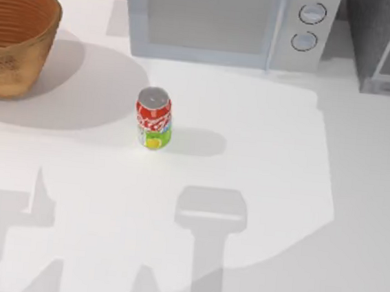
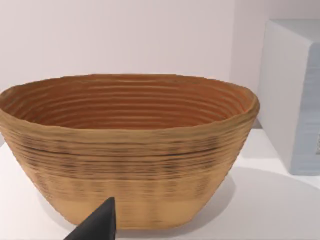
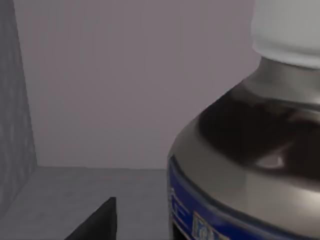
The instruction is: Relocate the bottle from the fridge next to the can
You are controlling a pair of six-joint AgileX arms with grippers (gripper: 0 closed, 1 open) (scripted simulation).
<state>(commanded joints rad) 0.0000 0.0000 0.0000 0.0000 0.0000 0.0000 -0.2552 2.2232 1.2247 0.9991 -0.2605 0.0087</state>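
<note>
— From above?
— Can [image 1: 154,118] upright mid-surface [image 1: 266,194]; fridge [image 1: 388,44] at the far right corner, beside the microwave [image 1: 221,21].
— Left wrist?
— A basket [image 2: 130,150] close ahead; whether its fingers are open, I can't tell.
— Right wrist?
— Bottle [image 3: 250,150] very near, standing inside grey walls; its fingers' state is also unclear.

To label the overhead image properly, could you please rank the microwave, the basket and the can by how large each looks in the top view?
1. Microwave, the largest, though the picture's edge cuts it off.
2. Basket, next, also cut off at the edge.
3. Can, clearly the smallest.
</note>
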